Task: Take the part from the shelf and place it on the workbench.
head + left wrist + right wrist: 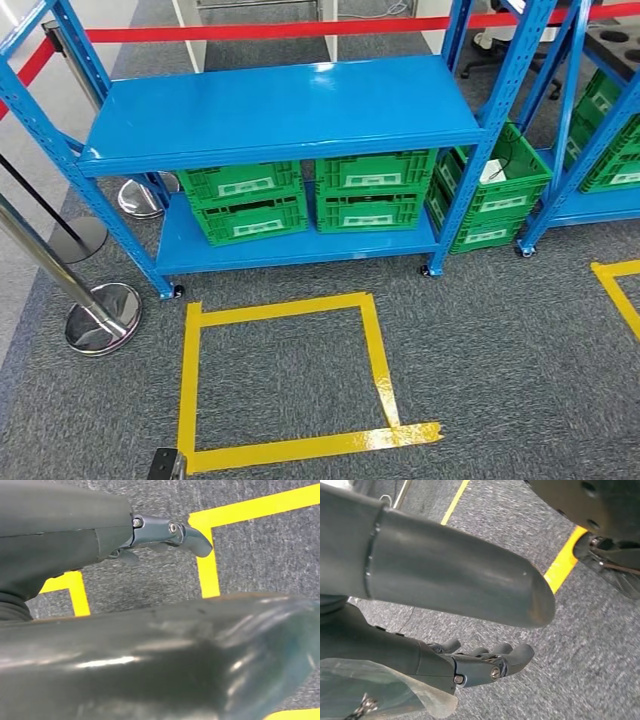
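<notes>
— What was nearest to the robot?
— Both arms hung over the grey carpet. The left hand and the right hand held nothing, fingers stretched out loosely.
— And further away?
— A yellow tape square, then the blue shelf with green crates below. I could not tell which thing was the part.

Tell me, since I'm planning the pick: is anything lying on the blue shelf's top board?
No, the top board is bare; green crates sit below it.
</notes>
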